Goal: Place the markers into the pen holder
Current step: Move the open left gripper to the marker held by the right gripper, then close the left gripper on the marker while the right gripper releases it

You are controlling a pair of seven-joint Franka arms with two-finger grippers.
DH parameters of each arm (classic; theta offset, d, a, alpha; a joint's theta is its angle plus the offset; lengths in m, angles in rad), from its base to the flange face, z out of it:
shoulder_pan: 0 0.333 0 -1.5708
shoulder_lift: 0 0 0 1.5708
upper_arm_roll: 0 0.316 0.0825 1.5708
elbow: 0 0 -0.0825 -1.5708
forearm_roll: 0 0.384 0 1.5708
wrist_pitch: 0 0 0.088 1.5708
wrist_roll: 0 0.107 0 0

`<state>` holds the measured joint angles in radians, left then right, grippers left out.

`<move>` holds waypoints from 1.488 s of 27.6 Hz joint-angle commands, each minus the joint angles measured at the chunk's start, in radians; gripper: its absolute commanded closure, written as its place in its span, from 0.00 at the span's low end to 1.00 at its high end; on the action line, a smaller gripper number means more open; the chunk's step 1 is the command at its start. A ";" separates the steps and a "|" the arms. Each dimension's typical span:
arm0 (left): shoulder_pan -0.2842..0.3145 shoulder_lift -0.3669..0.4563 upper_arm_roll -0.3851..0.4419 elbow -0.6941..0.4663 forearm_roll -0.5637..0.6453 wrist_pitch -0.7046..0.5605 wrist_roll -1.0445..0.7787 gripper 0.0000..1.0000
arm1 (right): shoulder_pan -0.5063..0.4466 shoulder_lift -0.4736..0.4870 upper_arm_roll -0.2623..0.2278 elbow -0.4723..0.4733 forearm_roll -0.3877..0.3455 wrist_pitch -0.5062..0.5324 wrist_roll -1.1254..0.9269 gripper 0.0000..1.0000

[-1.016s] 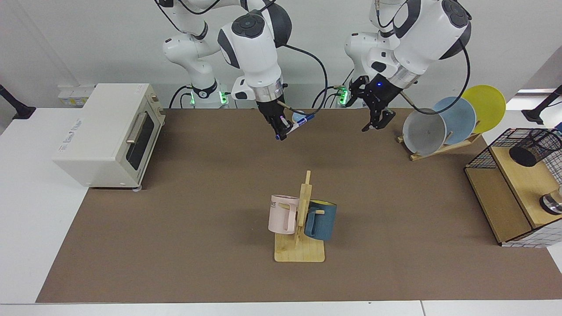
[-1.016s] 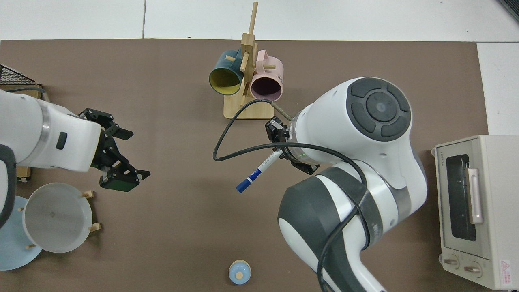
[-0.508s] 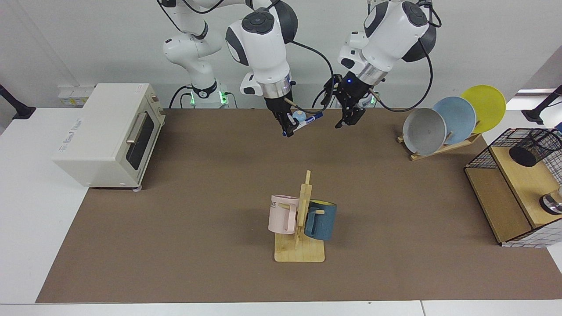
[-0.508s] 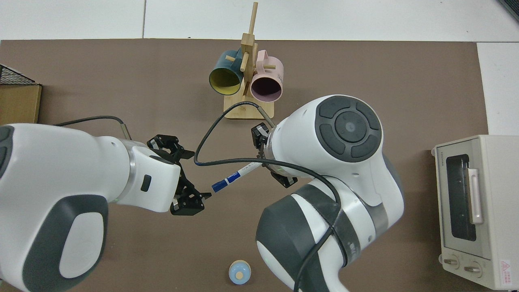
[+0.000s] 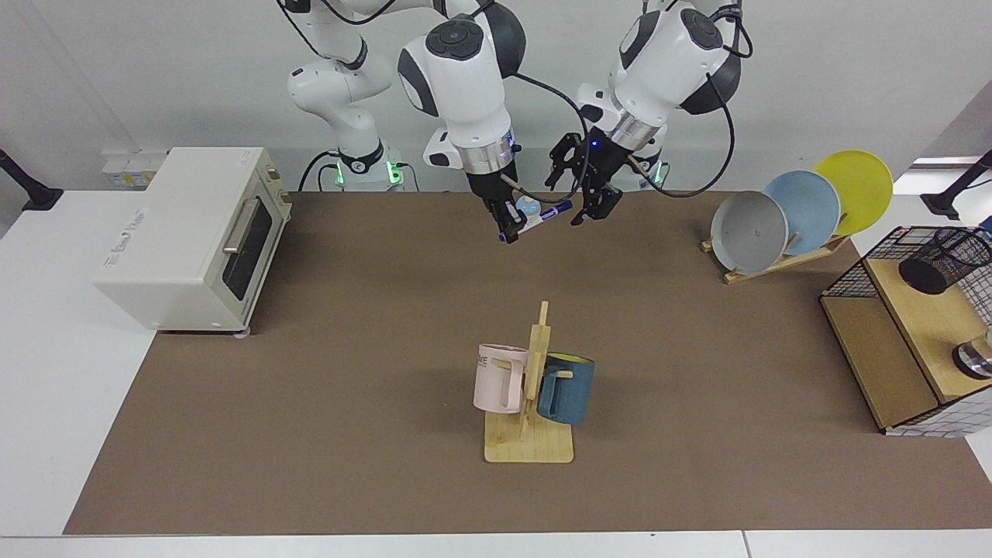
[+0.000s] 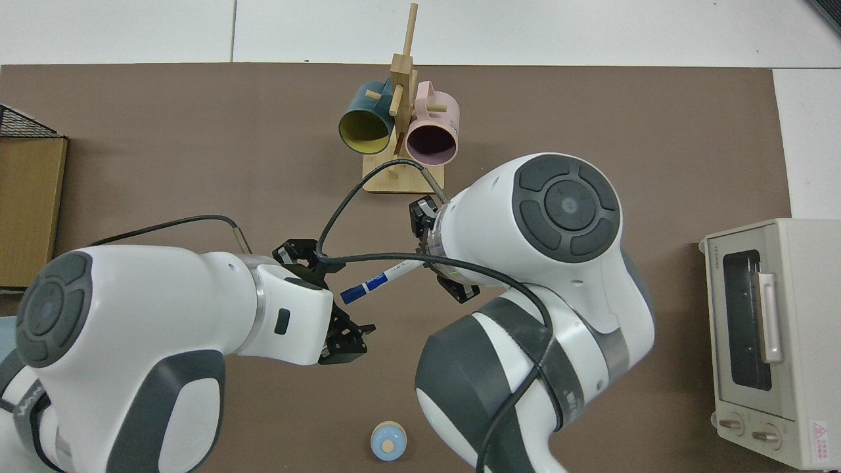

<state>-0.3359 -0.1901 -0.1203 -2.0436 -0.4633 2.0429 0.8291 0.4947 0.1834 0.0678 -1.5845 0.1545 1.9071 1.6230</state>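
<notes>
Right hand (image 5: 508, 225) grips the marker (image 5: 542, 215) aloft, behind the mug rack (image 5: 529, 403); left hand (image 5: 592, 203), spread wide, brackets its capped end. Closing off-centre could knock it loose, far from the pen holder (image 5: 942, 260).

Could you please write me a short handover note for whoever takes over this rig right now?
Right gripper: shut on the slim white-barrelled marker with dark blue cap, held in the air over the back of the brown table mat.
Left gripper: open, at the marker's capped end, not gripping.
Small black wire-mesh pen holder: on the wooden shelf at the table's edge, on the left arm's side.
Done: marker lifted.
Left: hand it over, then drop it in the holder.
</notes>
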 commanded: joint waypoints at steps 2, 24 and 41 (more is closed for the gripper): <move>-0.017 -0.038 0.011 -0.050 -0.015 0.031 -0.021 0.47 | 0.002 0.008 0.000 0.012 0.011 0.015 0.032 1.00; -0.015 -0.037 0.011 -0.056 -0.003 0.026 -0.028 1.00 | 0.008 0.008 0.000 0.011 0.011 0.013 0.011 0.00; 0.032 -0.032 0.024 -0.056 0.092 -0.009 -0.022 1.00 | -0.082 -0.070 -0.020 0.008 0.002 -0.172 -0.667 0.00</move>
<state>-0.3289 -0.1977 -0.1002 -2.0753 -0.4143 2.0492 0.8132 0.4733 0.1533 0.0456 -1.5766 0.1539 1.8084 1.1911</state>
